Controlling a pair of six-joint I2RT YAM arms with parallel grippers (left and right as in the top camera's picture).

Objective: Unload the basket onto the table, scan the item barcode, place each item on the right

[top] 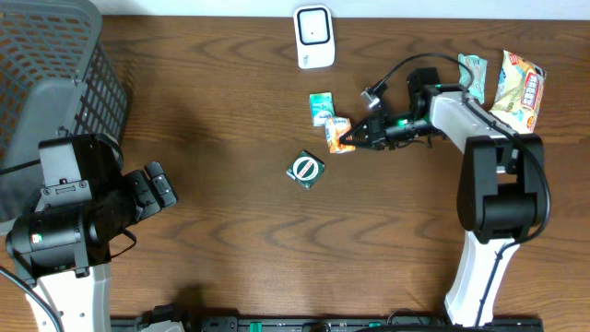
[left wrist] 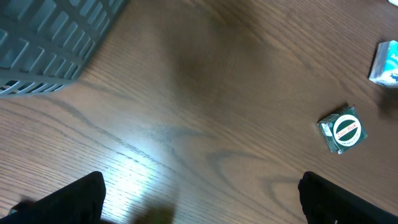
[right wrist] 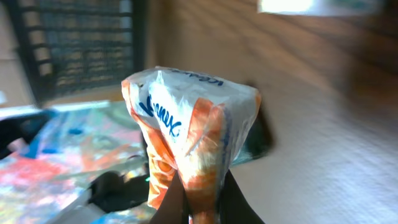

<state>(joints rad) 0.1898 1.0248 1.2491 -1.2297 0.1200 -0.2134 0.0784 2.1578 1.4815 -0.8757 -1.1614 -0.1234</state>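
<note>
**Right gripper clamped on orange tissue pack, left gripper idle and open**

Overhead view, clock directions taken from the table (top: 230,249) centre.

- Orange tissue pack (top: 339,134): task item, just off centre toward 2 o'clock. Orange and white wrapper with blue lettering, barcode not visible. Can't tell if it is clear of the table.
- Right gripper (top: 348,140): comes in from 3 o'clock and is clamped on the pack's near end. In the right wrist view, the fingers (right wrist: 171,202) pinch the bottom of the tissue pack (right wrist: 186,137), and the wrapper bulges out above the right gripper (right wrist: 202,205).
- White scanner (top: 313,37): at 12 o'clock near the far edge, well apart from the pack. The teal packet shows as a blurred bright patch (right wrist: 317,6) at the top of the right wrist view.
- Teal packet (top: 320,108): at 11 o'clock of the tissue pack, just beside it. Touching or not, can't tell.
- Green square packet (top: 305,170): round white label, lying flat near centre, at 7 o'clock of the tissue pack, apart from it. Also in the left wrist view (left wrist: 341,129), with the teal packet (left wrist: 387,62) at the right edge.
- Left gripper (top: 157,189): at 9 o'clock, jaws spread wide, nothing between them. Left wrist view: left gripper (left wrist: 199,186) over bare wood, dark fingers (left wrist: 74,199) at the bottom corners.
- Grey mesh basket (top: 55,74): at the 10 o'clock corner.
- Snack bags (top: 516,88): at the right edge, 2 o'clock, beyond the right arm.
</note>
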